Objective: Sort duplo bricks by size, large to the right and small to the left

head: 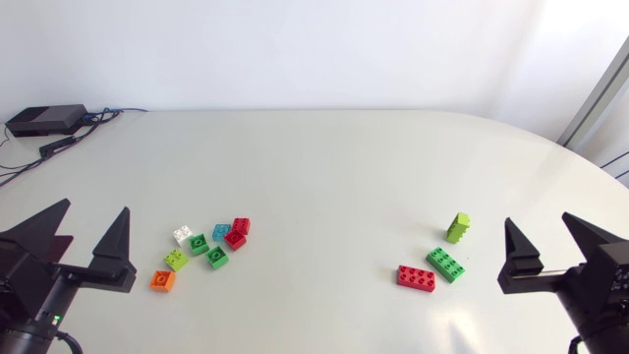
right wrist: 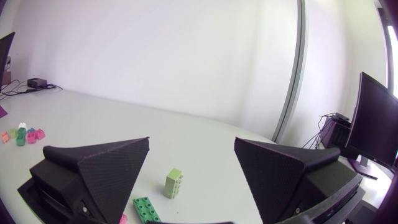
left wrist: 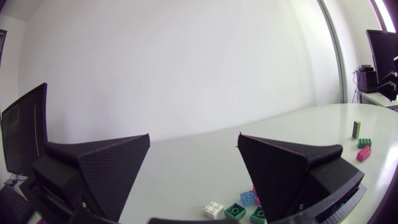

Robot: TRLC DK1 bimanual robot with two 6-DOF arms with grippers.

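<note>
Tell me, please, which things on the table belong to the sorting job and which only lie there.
For the job:
small bricks, clustered left
red long brick
green long brick
lime long brick, upright

Only lying there:
black box, far left corner

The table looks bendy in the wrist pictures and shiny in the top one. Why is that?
Head view: the table is glossy, so a pale sheen of reflected light shows beside the long red brick; shadows there are faint. Left wrist view: the fisheye lens bows the table's far edge into a curve. Right wrist view: same bending, and the lime brick throws only a soft shadow.
</note>
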